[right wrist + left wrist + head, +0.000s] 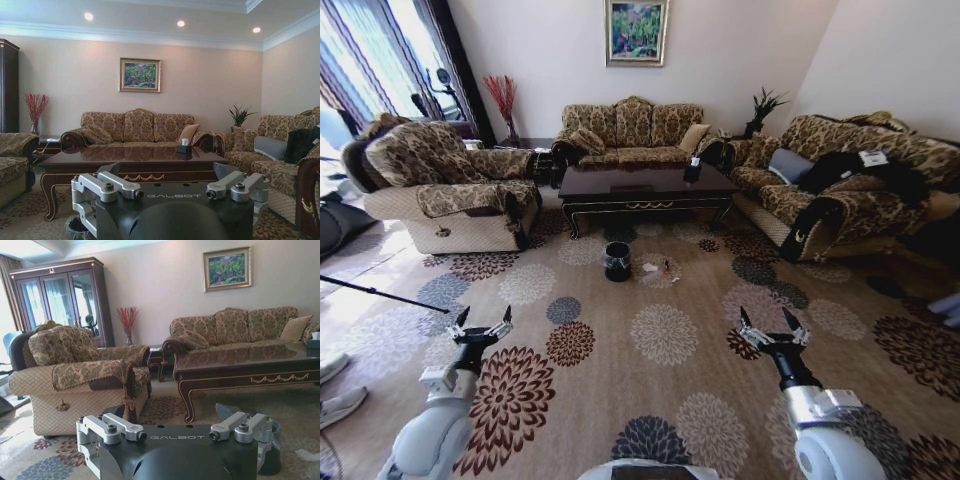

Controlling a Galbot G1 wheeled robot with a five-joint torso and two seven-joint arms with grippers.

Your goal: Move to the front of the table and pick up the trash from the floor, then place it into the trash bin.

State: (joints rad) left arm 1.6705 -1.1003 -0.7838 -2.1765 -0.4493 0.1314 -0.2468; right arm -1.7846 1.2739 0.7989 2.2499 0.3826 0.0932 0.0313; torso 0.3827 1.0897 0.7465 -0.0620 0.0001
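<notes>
Trash, crumpled white scraps, lies on flowered carpet beside the round black bin, before the glossy dark worktop; my left claw and right claw hover open, empty.

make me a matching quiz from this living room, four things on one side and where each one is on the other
Things:
1. bin
2. trash
3. tissue box
4. left gripper

Places:
A. on the table
B. low over the carpet, far from the table
C. on the carpet, in front of the table's middle
D. on the carpet, just right of the bin

Pairs: 1-C, 2-D, 3-A, 4-B
</notes>
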